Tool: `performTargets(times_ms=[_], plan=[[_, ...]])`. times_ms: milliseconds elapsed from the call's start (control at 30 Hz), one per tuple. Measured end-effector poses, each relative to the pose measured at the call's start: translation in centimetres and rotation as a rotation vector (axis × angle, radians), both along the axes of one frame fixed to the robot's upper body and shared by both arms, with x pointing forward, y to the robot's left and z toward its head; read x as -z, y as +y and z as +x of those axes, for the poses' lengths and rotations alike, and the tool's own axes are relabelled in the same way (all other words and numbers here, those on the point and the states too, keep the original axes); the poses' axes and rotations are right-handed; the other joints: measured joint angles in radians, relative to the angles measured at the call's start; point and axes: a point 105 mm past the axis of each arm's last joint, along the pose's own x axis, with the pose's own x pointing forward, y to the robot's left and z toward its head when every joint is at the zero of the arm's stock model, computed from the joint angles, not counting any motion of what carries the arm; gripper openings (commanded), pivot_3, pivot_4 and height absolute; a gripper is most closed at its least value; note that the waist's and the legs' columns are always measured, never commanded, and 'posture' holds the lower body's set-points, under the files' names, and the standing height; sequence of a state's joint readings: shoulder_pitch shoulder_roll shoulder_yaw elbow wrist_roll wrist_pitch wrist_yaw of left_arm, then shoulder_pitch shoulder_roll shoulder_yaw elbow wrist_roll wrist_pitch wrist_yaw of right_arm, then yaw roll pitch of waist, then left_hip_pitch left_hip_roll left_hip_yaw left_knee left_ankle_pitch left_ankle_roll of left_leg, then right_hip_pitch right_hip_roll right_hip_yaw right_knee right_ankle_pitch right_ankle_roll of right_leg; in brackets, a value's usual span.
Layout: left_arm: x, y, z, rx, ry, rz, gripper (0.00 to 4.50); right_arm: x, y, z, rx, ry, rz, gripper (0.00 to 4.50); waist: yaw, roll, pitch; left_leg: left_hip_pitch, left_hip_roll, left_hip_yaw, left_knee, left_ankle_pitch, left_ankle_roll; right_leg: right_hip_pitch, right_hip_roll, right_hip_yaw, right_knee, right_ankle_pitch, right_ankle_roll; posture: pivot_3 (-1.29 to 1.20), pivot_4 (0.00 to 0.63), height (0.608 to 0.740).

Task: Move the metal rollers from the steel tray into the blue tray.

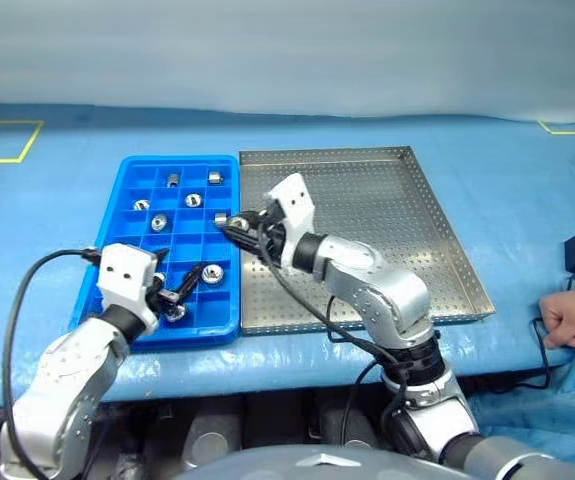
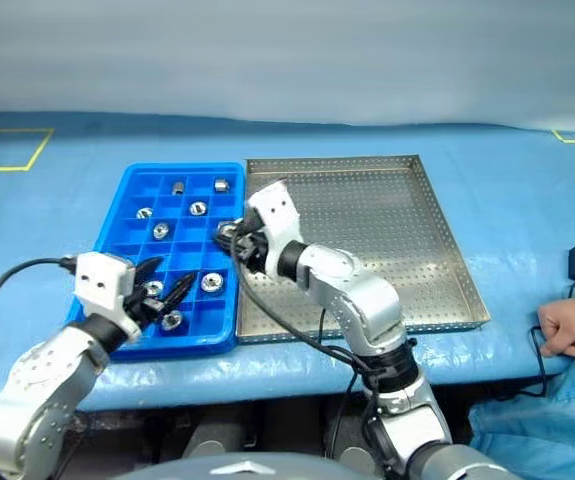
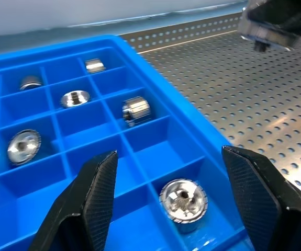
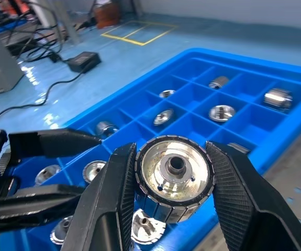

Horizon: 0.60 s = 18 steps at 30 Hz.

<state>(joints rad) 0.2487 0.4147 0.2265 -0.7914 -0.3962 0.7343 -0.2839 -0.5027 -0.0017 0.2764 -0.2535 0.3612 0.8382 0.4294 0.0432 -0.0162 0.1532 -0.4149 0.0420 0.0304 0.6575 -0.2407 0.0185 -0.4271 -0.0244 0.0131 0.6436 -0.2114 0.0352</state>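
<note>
Right wrist view: right tool gripping roller

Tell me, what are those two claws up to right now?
Right claw shut on a metal roller, over the blue tray. Left claw open, empty, over that tray's near corner. Steel tray looks cleared. Nothing in the way.

Left gripper hangs over a corner of the blue tray, its two black fingers spread wide apart. Between them, in an edge compartment, one metal roller stands on end. More metal rollers sit singly in compartments farther in. The steel tray lies alongside the blue tray's long edge, perforated floor bare.
</note>
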Motion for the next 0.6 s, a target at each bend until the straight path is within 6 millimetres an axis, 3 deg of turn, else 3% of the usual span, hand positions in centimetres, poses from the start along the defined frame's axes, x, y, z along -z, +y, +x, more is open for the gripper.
performTargets(times_ms=[400, 567, 600], plan=[[0.0, 0.9, -1.8, -0.101, 0.01, -0.001, 3.46, 2.0, 4.5, 1.8, -0.066, -0.003, 0.003, 1.75, 0.056, 0.0, 0.0, 0.0, 0.0, 0.0, 0.001, 0.0, -0.001, -0.001, 0.0, -0.001, 0.001, 0.0, -0.001, 0.38, 0.15, 0.74], [-0.2, 0.8, -2.0, -0.117, 0.001, -0.007, 3.46, 3.4, 5.1, 2.8, -0.059, 0.006, -0.026, 1.75, 0.068, 0.0, 0.0, 0.0, 0.0, 0.0, 0.001, 0.0, -0.001, 0.0, 0.0, -0.001, 0.0, 0.0, -0.001, 0.39, 0.15, 0.74], [-0.1, 0.8, -2.0, -0.12, 0.004, -0.006, 3.46, 4.0, 4.9, 3.1, -0.043, 0.02, -0.038, 2.09, 0.07, 0.0, 0.0, 0.0, -0.001, 0.0, 0.001, 0.0, -0.001, 0.0, 0.0, -0.001, 0.0, 0.0, -0.001, 0.39, 0.15, 0.74]])
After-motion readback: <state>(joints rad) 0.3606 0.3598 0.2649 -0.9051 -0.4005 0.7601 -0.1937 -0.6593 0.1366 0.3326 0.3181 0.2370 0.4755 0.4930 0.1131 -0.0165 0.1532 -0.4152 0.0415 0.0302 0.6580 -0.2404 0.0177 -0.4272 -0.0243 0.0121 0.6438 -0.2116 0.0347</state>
